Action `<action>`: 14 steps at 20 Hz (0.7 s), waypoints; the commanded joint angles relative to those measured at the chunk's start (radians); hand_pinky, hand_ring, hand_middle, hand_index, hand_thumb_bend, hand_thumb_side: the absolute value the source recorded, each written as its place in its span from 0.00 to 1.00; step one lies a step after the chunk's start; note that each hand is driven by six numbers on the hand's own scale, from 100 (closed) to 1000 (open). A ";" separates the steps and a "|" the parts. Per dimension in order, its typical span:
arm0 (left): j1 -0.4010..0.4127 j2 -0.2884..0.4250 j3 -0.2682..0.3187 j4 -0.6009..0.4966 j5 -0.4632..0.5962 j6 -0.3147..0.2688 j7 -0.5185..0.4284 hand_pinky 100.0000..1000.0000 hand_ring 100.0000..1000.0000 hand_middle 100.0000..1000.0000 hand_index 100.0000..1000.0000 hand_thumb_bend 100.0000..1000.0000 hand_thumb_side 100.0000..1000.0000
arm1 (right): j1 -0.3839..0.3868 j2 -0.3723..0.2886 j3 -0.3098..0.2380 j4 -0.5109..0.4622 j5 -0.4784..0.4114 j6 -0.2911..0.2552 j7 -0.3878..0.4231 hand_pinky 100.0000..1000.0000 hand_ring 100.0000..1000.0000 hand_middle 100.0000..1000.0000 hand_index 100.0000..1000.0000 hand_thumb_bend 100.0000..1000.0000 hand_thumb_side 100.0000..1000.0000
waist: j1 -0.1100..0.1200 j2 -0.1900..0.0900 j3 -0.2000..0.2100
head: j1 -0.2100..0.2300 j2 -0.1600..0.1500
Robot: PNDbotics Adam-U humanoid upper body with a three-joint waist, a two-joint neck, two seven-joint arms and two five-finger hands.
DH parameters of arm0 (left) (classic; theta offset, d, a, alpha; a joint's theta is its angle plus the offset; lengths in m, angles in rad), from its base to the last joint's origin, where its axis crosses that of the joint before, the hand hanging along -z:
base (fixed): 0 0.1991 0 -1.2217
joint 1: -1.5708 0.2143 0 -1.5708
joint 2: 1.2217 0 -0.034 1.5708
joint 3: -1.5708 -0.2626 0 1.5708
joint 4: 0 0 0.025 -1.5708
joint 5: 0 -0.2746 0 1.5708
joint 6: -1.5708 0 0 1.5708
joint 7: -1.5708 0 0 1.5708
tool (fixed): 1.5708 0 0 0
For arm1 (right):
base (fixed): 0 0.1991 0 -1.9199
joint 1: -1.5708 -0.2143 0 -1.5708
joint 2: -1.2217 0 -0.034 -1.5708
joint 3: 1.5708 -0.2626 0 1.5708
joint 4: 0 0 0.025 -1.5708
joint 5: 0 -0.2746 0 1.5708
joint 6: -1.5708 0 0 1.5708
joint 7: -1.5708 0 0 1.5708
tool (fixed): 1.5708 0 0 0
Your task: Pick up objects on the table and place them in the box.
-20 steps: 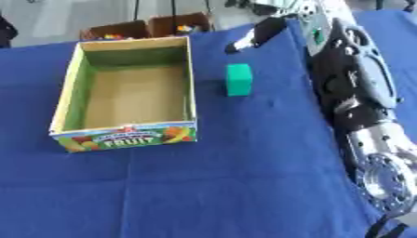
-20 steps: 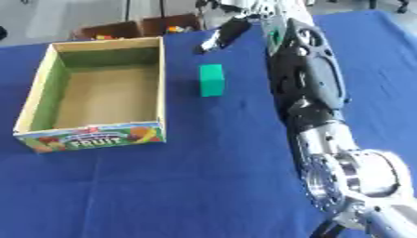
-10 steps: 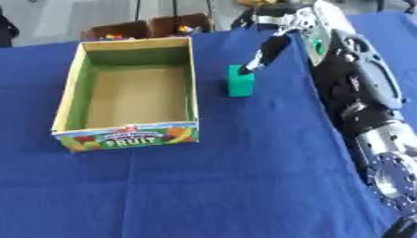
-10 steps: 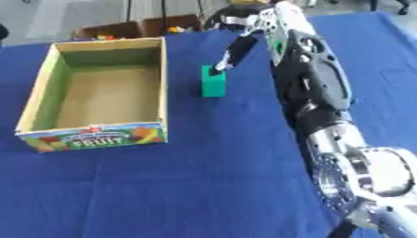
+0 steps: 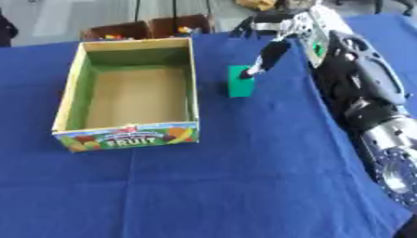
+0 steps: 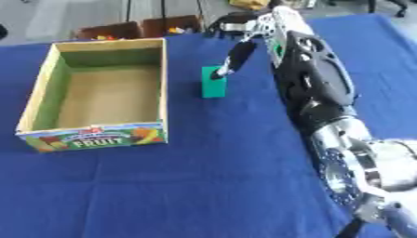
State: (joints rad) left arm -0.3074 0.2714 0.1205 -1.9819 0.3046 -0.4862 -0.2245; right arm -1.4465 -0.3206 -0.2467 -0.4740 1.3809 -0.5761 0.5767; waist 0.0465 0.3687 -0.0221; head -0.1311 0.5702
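Your right hand [image 6: 234,52] reaches down from the upper right, its thumb tip at the top of the green block [image 6: 213,86]. The block stands upright on the blue tablecloth [image 6: 204,176], just beside the right wall of the fruit box [image 6: 161,83] and apart from it. The box sits open-topped, its printed front toward you.

Fruit box [image 5: 130,135]: open-topped, nothing inside, near desk [image 5: 244,186] left edge. Green block [image 5: 240,83] stands just beside its right wall; narrow gap between.
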 commanded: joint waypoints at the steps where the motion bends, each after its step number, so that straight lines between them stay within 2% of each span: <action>1: -0.007 0.019 0.000 -0.018 -0.004 0.004 -0.001 0.69 0.71 0.98 0.97 0.00 1.00 | -0.009 -0.024 0.020 0.026 0.001 -0.331 0.330 0.70 0.85 0.87 0.98 0.48 0.30 | 0.000 -0.020 0.002 | 0.003 -0.012; 4: -0.008 0.018 -0.001 -0.018 -0.005 0.006 -0.001 0.69 0.71 0.98 0.97 0.00 1.00 | -0.011 -0.027 0.036 0.047 0.004 -0.331 0.330 0.69 0.84 0.86 0.98 0.47 0.30 | -0.001 -0.018 0.000 | 0.005 -0.013; 7: -0.009 0.018 -0.001 -0.018 -0.007 0.008 -0.002 0.69 0.71 0.98 0.97 0.00 1.00 | -0.017 -0.027 0.041 0.045 -0.007 -0.331 0.330 0.69 0.84 0.86 0.98 0.45 0.36 | 0.000 -0.015 -0.001 | 0.005 -0.012; 13: -0.010 0.015 -0.002 -0.018 -0.013 0.013 -0.005 0.69 0.71 0.98 0.97 0.00 1.00 | -0.022 -0.013 -0.030 -0.111 -0.050 -0.331 0.330 0.68 0.83 0.85 0.98 0.40 0.48 | -0.002 -0.014 -0.002 | 0.004 -0.013; 14: -0.010 0.015 -0.002 -0.018 -0.013 0.013 -0.005 0.69 0.71 0.98 0.97 0.00 1.00 | -0.021 -0.009 -0.040 -0.132 -0.060 -0.331 0.330 0.68 0.83 0.85 0.98 0.41 0.47 | -0.002 -0.014 -0.002 | 0.005 -0.013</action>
State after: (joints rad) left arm -0.3087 0.2714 0.1165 -1.9819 0.2962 -0.4756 -0.2292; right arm -1.4434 -0.3196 -0.2713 -0.5559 1.3369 -0.5759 0.5769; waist 0.0463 0.3761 -0.0246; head -0.1292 0.5698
